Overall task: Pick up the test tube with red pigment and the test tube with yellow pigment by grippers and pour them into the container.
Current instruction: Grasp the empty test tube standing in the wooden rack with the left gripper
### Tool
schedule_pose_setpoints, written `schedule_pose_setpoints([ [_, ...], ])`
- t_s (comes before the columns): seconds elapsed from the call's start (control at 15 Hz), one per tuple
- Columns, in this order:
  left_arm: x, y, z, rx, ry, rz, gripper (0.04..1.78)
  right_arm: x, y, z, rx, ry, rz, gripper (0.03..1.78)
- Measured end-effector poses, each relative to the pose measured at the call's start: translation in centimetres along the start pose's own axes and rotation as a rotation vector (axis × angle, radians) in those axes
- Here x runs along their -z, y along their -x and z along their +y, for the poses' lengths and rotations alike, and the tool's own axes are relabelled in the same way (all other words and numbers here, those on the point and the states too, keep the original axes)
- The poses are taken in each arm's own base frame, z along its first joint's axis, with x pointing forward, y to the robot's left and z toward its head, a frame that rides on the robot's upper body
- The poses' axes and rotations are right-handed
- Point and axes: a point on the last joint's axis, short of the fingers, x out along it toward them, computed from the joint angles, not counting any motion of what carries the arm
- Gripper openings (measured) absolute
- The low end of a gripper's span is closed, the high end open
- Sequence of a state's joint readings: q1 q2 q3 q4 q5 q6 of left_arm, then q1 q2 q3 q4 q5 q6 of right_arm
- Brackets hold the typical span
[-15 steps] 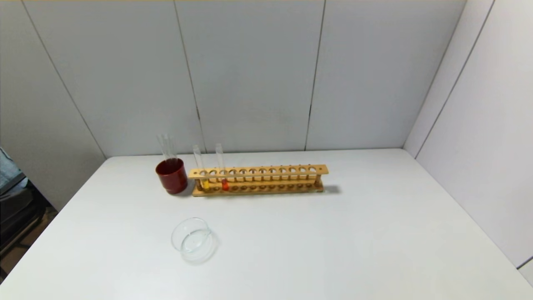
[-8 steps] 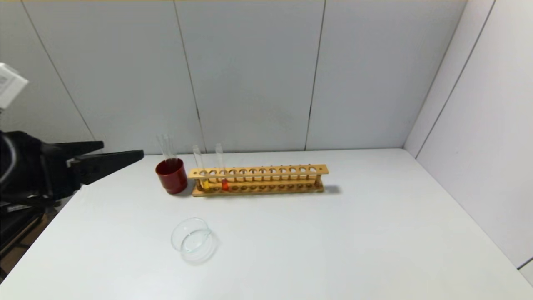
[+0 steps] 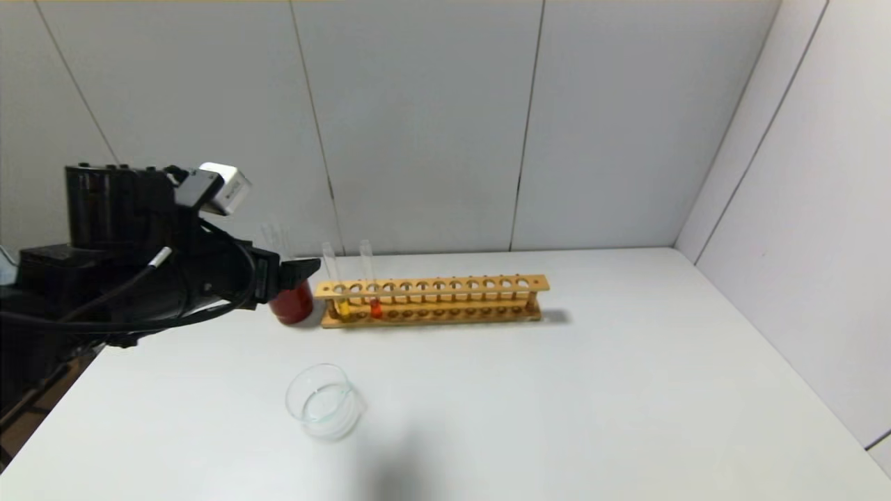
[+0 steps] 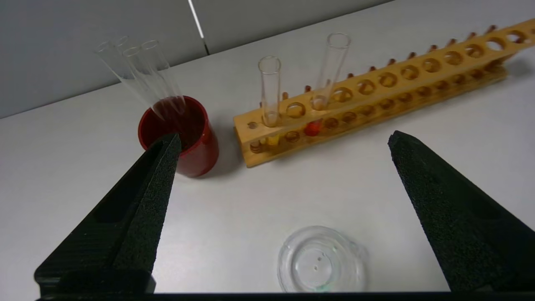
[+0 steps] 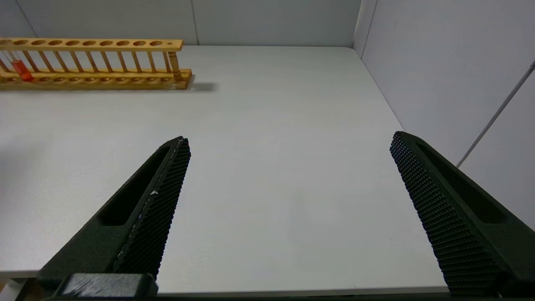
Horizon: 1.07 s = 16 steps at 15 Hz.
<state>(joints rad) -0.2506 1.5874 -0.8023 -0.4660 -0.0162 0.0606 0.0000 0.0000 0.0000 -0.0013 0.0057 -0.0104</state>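
Even, bright overhead light falls across the white table (image 3: 557, 390), with no hard glare on it. A short soft shadow lies at the right end of the wooden rack (image 3: 431, 300), and a faint blurred one spreads on the table near the glass dish (image 3: 324, 402). The left arm (image 3: 132, 257) shows as a near-black mass with little surface detail. In the left wrist view the clear tubes (image 4: 142, 71) in the red cup (image 4: 184, 133) look smeared, while the rack stays sharp. Wall seams bow slightly toward the head view's edges.

White table (image 3: 626, 390), pale grey panelled walls (image 3: 418, 125) behind and right, dark seams, even light
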Motion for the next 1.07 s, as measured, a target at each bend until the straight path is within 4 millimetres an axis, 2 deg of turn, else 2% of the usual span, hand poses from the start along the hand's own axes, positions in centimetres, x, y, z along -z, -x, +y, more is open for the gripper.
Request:
schedule_pose_setpoints([
  [0.47, 2.8, -5.9, -0.5, -0.032, -0.002, 0.057, 1.75, 0.0, 0.0, 0.0, 0.0, 0.0, 0.0, 1.75],
  [0.73, 3.6, -8.8, -0.3, -0.051, 0.006, 0.068, 1.75, 0.0, 0.0, 0.0, 0.0, 0.0, 0.0, 1.75],
  [1.07, 4.3, -12.3, 0.0, -0.06, 0.102, 0.08, 1.75, 0.0, 0.0, 0.0, 0.0, 0.0, 0.0, 1.75],
])
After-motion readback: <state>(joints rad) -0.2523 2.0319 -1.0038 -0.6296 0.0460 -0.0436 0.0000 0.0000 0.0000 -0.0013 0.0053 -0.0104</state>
